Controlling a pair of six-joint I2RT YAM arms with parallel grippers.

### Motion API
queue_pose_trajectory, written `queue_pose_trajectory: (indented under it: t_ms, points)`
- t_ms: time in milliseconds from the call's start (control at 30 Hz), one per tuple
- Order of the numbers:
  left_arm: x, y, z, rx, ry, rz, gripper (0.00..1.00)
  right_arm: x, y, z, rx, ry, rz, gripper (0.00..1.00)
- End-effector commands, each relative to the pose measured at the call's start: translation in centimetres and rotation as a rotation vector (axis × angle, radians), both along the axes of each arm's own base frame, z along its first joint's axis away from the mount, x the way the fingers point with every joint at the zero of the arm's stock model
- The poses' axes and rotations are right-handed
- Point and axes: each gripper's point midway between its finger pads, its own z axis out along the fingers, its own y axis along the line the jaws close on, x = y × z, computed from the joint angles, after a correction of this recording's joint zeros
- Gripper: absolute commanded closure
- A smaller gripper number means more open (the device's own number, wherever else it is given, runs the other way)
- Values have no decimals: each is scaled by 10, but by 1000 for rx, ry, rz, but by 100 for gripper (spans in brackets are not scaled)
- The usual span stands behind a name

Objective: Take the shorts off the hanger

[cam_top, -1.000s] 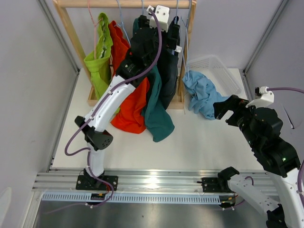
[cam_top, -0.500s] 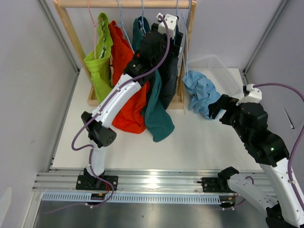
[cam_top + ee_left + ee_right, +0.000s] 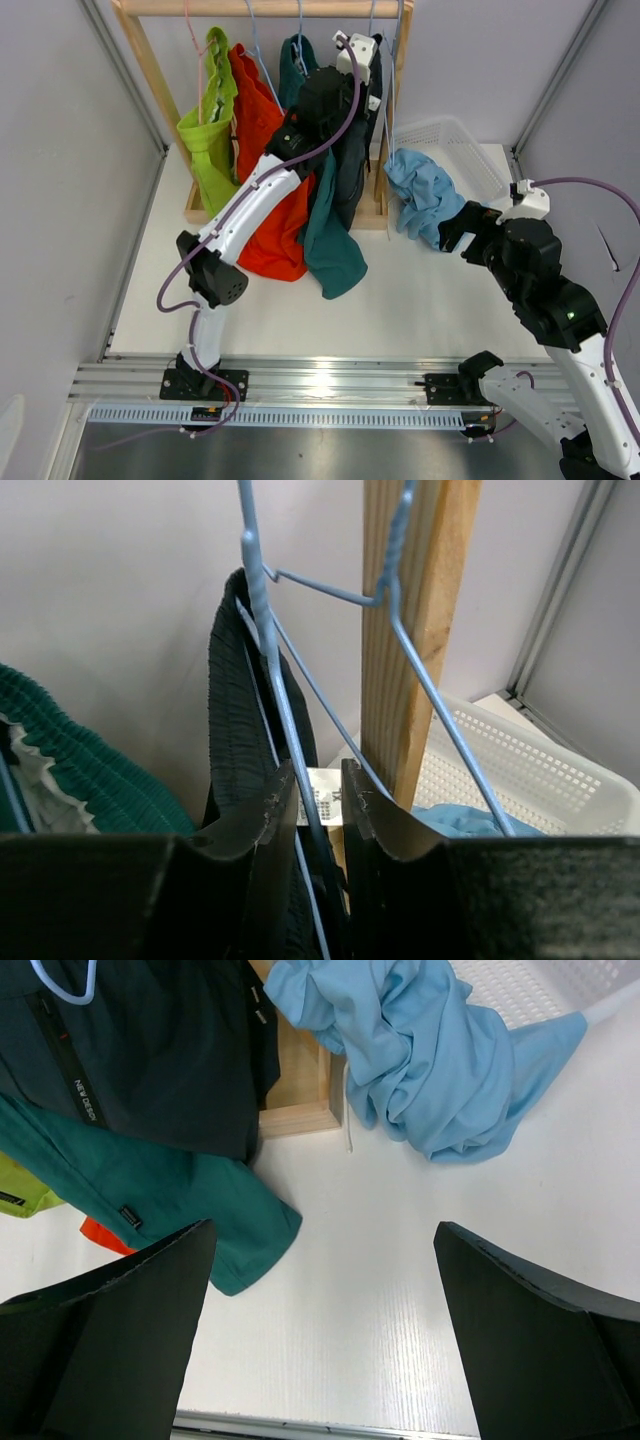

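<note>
Straddling the blue hanger wire (image 3: pixel 262 610), left gripper (image 3: pixel 318 780) jaws nearly together, clamp unclear. Dark navy shorts (image 3: pixel 238 710) drape on that hanger just left of it, hanging straight down. Right gripper (image 3: pixel 322 1235) gapes wide, well away beside light blue shorts (image 3: pixel 430 1050).

I get bright, even light from overhead in the top view. The white table (image 3: pixel 420 290) is clean without washing out, and the teal shorts (image 3: pixel 335 255) throw only a soft, short shadow onto it. The one hot spot is a glare patch on the metal rail (image 3: pixel 320 381) at the near edge. Wall edges splay toward the corners, as with a wide lens. On the left wrist camera the left gripper (image 3: pixel 318 765) fingers (image 3: pixel 265 850) look dark and soft, while the wire hanger (image 3: pixel 262 610) reads sharp. On the right wrist camera the right gripper (image 3: pixel 325 1225) fingers (image 3: pixel 110 1350) are featureless black shapes, yet the light blue shorts (image 3: pixel 440 1050) show crisp folds.
</note>
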Motion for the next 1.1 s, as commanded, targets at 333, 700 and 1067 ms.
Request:
queue_pose_trajectory:
  t_ms: [333, 700, 1067]
  points:
    - [-4, -8, 5, -30, 4, -83, 100, 2, 0, 2, 16, -27, -6, 3]
    - [-41, 47, 103, -167, -135, 36, 100, 33, 45, 56, 27, -161, 170, 5]
    - [-72, 94, 162, -338, -210, 137, 100, 42, 142, 129, 18, -292, 381, 1]
